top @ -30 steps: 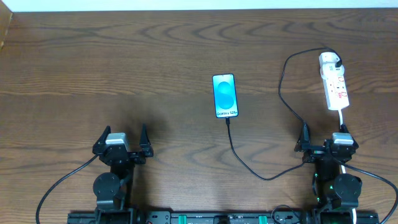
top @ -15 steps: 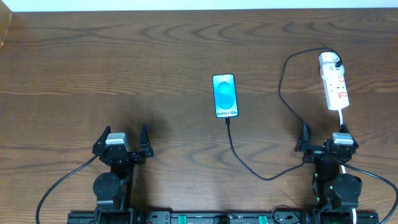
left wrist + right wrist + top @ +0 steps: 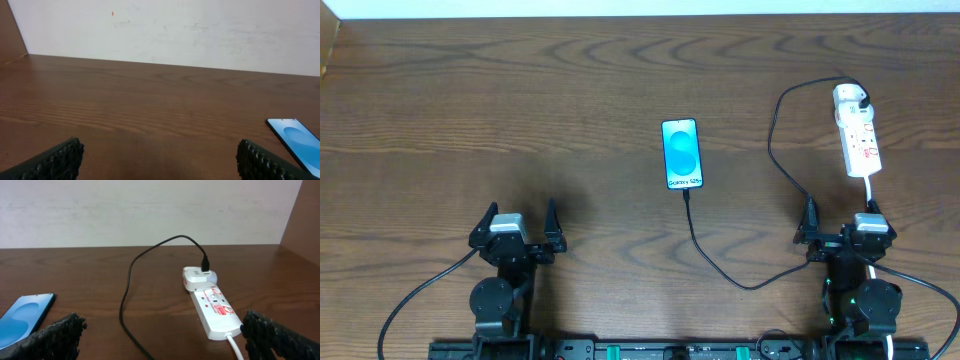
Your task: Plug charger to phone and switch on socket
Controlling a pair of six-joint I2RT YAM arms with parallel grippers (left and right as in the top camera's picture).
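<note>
The phone [image 3: 682, 154] lies flat mid-table with its cyan screen up; it also shows in the left wrist view [image 3: 295, 142] and the right wrist view [image 3: 22, 318]. The charger [image 3: 720, 268], a thin black cable, runs from the phone's near edge in a loop to a plug at the far end of the socket [image 3: 858, 130]. Whether the charger's tip sits in the phone I cannot tell. The white socket [image 3: 212, 307] lies ahead of my right gripper [image 3: 162, 340], the charger [image 3: 125, 305] curving left of it. My left gripper [image 3: 518, 216] and right gripper [image 3: 841, 216] stand open and empty near the table's front edge.
The socket's white cord [image 3: 872, 190] runs back toward the right arm. A white wall [image 3: 175, 30] bounds the far table edge. A wooden side panel [image 3: 305, 215] stands at the right. Black arm cables trail by both bases at the near edge.
</note>
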